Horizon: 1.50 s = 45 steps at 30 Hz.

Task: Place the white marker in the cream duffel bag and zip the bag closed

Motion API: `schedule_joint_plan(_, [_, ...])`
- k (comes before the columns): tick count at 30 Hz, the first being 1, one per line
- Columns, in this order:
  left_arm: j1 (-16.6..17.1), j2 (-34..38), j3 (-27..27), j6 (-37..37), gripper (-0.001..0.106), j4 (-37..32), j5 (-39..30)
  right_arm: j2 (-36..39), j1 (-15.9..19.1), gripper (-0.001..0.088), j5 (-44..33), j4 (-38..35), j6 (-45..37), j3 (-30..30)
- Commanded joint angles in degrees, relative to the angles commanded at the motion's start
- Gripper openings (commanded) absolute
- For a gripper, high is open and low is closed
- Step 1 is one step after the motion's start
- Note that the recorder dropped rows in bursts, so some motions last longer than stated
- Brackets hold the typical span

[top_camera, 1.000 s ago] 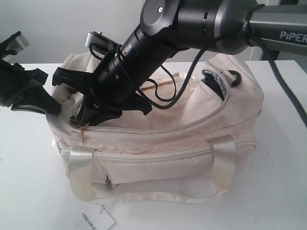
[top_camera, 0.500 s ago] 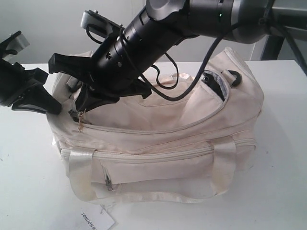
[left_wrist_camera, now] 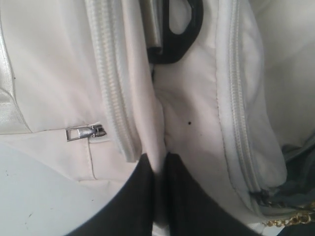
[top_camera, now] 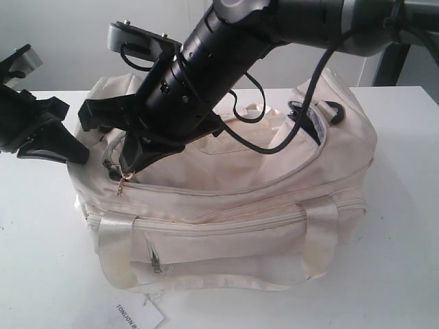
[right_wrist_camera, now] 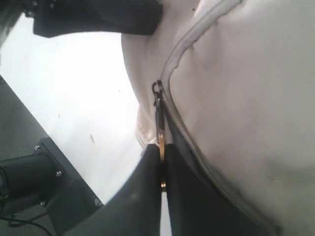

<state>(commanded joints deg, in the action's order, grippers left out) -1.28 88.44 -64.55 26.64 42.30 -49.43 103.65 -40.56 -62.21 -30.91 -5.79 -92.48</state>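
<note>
The cream duffel bag (top_camera: 274, 199) lies on the white table (top_camera: 405, 274), long axis left to right across the exterior view. At its left end the right gripper (right_wrist_camera: 161, 164) is closed on the gold zip pull (right_wrist_camera: 160, 129); the left gripper (left_wrist_camera: 160, 167) pinches a fold of bag fabric.

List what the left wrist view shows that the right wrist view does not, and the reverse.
Only the left wrist view: a small silver zip pull, a black plastic ring, and the left gripper pinching a fabric fold. Only the right wrist view: the right gripper shut on the gold chain pull, hanging from the main zip's slider. Both: the cream duffel bag, a zip track, and a bit of that chain.
</note>
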Motion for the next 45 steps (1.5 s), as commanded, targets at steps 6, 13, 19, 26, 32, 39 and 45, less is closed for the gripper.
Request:
schedule_joint_plan(6, [0.00, 0.00, 0.00, 0.00, 0.000, 0.00, 0.00, 0.00, 0.00, 0.0000, -1.91, 0.00, 1.68, 0.00])
schedule_joint_plan(13, [0.00, 0.00, 0.00, 0.00, 0.000, 2.92, -0.09, 1.31, -0.24, 0.0000, -2.08, 0.00, 6.43, 0.00])
schedule_joint_plan(19, [0.00, 0.00, 0.00, 0.11, 0.000, 7.69, 0.04, 2.13, -1.18, 0.0000, -3.21, -0.10, 7.47, 0.00])
schedule_joint_plan(26, [0.00, 0.00, 0.00, 0.11, 0.000, 9.48, 0.90, 2.13, -1.18, 0.0000, -7.15, 0.57, 7.51, 0.00])
schedule_joint_plan(32, [0.00, 0.00, 0.00, 0.00, 0.000, 9.49, 1.45, 2.13, -1.18, 0.0000, -7.75, 3.08, 7.51, 0.00])
schedule_joint_plan(39, [0.00, 0.00, 0.00, 0.12, 0.000, 7.21, 1.87, 1.79, -1.18, 0.0000, -7.75, 3.30, 7.51, 0.00])
schedule_joint_plan(45, [0.00, 0.00, 0.00, 0.12, 0.000, 3.34, 2.36, -0.67, -1.18, 0.0000, -7.75, 5.27, 7.51, 0.00])
